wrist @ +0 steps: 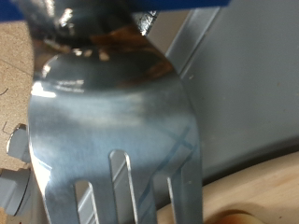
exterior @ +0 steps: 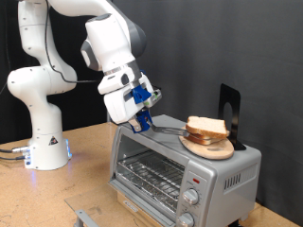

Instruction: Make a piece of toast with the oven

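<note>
Above oven, claw pinching fork; fingertips hidden; toast beside.

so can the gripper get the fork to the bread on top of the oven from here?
Probably yes. The gripper holds the fork, tines aimed at the bread on the wooden plate atop the oven; nothing stands between.
</note>
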